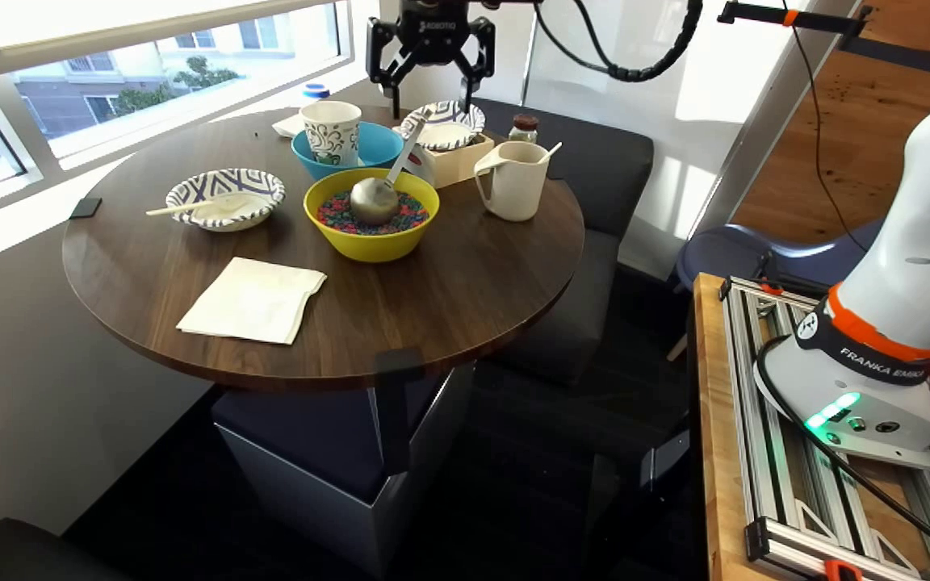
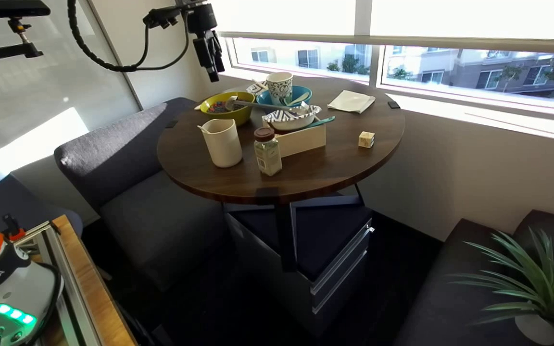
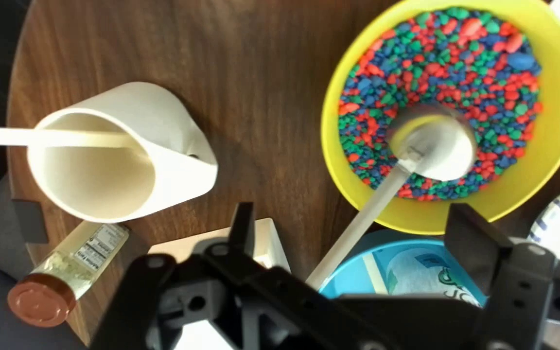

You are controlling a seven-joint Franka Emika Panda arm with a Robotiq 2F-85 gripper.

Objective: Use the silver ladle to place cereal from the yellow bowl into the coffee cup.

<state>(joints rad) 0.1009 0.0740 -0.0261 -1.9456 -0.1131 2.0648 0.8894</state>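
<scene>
Nearby in an exterior view, a folded cream napkin point(image 1: 252, 300) lies on the round brown wooden table point(image 1: 465, 294). Beyond it, the round yellow bowl point(image 1: 372, 247) holds small multicoloured cereal pieces point(image 1: 337, 215), the shiny silver metal ladle point(image 1: 374, 202) resting with its scoop among them. Farther back, a swirl-patterned white paper cup point(image 1: 332, 133) stands in a round blue bowl point(image 1: 383, 145), and the black metal claw point(image 1: 431, 108) hangs above the table, its jaws parted wide.

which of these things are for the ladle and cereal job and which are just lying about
For the job:
silver ladle
cereal in the yellow bowl
patterned paper cup, likely the coffee cup
gripper, open

Just lying about:
blue bowl
off-white pitcher
wooden box
brown-lidded jar
small wooden block
white napkin
patterned bowl near the white napkin
</scene>
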